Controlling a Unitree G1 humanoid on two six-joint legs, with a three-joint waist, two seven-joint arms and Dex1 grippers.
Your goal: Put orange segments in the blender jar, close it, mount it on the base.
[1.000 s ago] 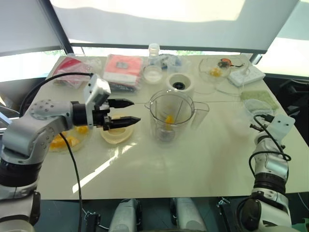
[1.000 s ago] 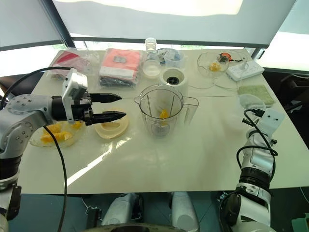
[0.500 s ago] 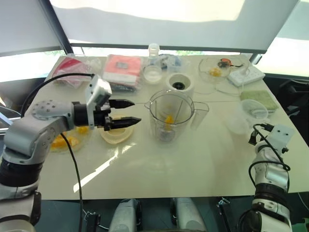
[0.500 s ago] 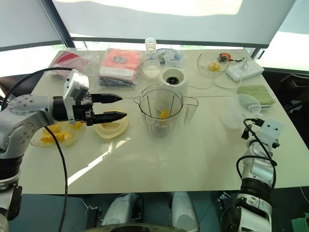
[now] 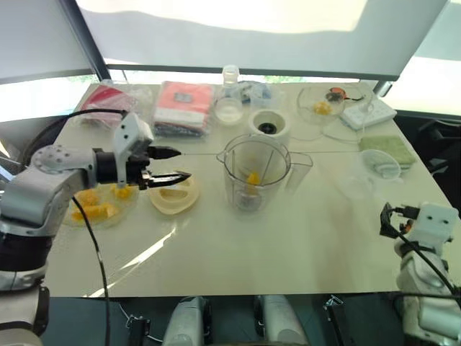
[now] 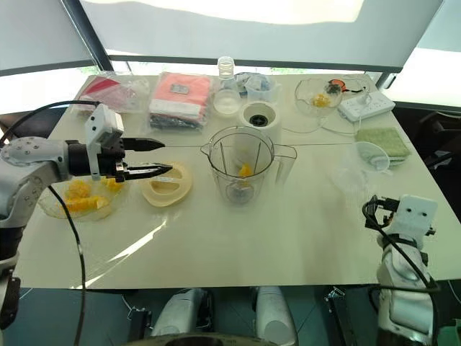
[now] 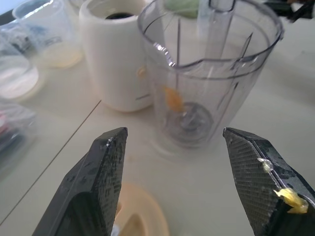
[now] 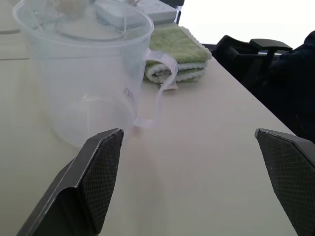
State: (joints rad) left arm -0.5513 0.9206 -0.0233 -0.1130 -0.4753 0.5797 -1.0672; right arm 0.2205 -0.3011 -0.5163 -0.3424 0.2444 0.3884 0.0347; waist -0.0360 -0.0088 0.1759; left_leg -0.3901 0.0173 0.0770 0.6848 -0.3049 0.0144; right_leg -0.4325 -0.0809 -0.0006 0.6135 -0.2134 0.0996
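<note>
I have the table [image 5: 302,238] spread out ahead of me, and on it one blender jar [image 5: 253,173] standing upright at the middle, lid off, with one orange segment [image 5: 252,178] low inside it near the blade hub. One base [image 5: 268,124] sits just behind the jar, apart from it. One shallow glass bowl [image 6: 50,207] to my left holds the remaining orange segments [image 5: 94,211]; I count roughly five, though they overlap and I cannot be sure. One cream lid [image 5: 173,194] lies between bowl and jar. My left gripper [image 5: 166,165] hangs over the lid's near edge, jaws wide and carrying nothing but a smear of pulp on one pad [image 7: 290,197]. I judge the step in hand is fetching another piece: I would swing left over the bowl, come down on a single segment at the pile's edge, and squeeze gently, since they look soft and slippery. My right gripper [image 8: 192,182] sits low at the table's right edge, fully spread, empty, facing one clear measuring cup [image 8: 83,69].
</note>
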